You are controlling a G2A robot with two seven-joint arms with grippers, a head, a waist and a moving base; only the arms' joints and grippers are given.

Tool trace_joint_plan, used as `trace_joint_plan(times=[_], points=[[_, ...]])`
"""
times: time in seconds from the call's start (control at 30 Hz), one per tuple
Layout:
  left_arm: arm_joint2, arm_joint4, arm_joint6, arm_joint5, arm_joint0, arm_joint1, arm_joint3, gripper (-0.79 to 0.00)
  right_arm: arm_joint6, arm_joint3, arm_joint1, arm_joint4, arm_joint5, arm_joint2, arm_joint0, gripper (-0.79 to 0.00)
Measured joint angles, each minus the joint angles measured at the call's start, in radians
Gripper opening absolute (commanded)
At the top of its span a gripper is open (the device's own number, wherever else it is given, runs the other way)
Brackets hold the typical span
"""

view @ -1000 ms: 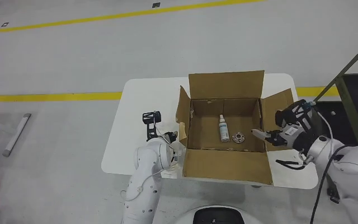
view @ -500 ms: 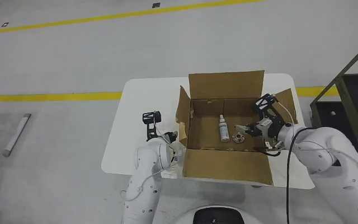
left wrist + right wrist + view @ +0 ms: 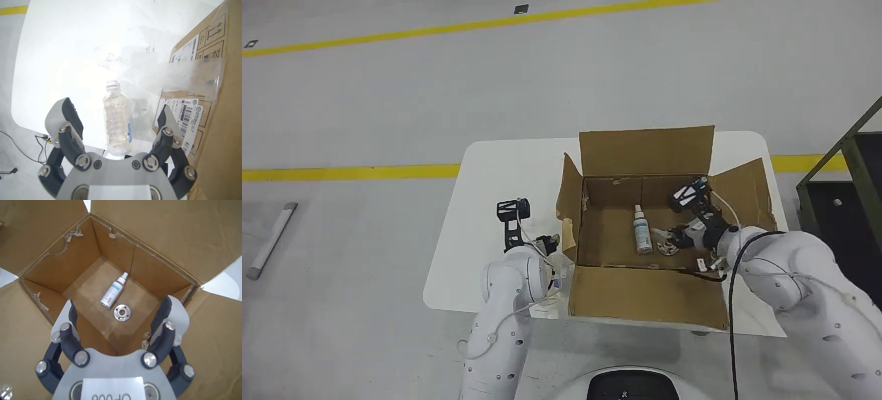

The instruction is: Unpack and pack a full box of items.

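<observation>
— Well, where's the right end effector [image 3: 682,237] sitting?

— Over the open cardboard box [image 3: 647,295], still high above its right-hand half; from its own camera the right end effector [image 3: 119,305] has its jaws spread wide, nothing between them.

— And what's in the box?

— Two things on the floor of it: a white spray bottle [image 3: 641,229] lying flat near the middle, and a round metal flange [image 3: 122,312] just beside the bottle's base; they look close but apart; the spray bottle [image 3: 113,291] points its nozzle at the far wall of the box [image 3: 56,256].

— Left side?

— Left end effector [image 3: 118,108] is out over the white surface [image 3: 502,180], next to the box's left wall; also wide open; a clear water bottle [image 3: 117,117] sits between its pads [image 3: 72,115] without either one touching it.

— Standing or lying?

— Can't tell from here; its base is at the near edge of the surface [image 3: 66,47], white cap away from the wrist; the labelled side of the box [image 3: 226,94] is just beside it.
</observation>
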Motion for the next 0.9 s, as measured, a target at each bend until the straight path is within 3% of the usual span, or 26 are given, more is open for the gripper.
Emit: trace_joint_plan(times=[0.2, 0.4, 0.53, 0.9], points=[[0.0, 0.0, 0.0, 0.0, 0.0, 0.0, 0.0, 0.0, 0.045, 0.086, -0.027, -0.08, 0.174, -0.113, 0.098, 0.0], [0.0, 0.0, 0.0, 0.0, 0.0, 0.0, 0.0, 0.0, 0.108, 0.235, -0.069, -0.07, 0.285, -0.233, 0.247, 0.0], [0.0, 0.0, 0.0, 0.0, 0.0, 0.0, 0.0, 0.0, 0.127, 0.344, -0.092, -0.06, 0.298, -0.293, 0.325, 0.0], [0.0, 0.0, 0.0, 0.0, 0.0, 0.0, 0.0, 0.0, 0.127, 0.343, -0.092, -0.059, 0.298, -0.293, 0.325, 0.0]])
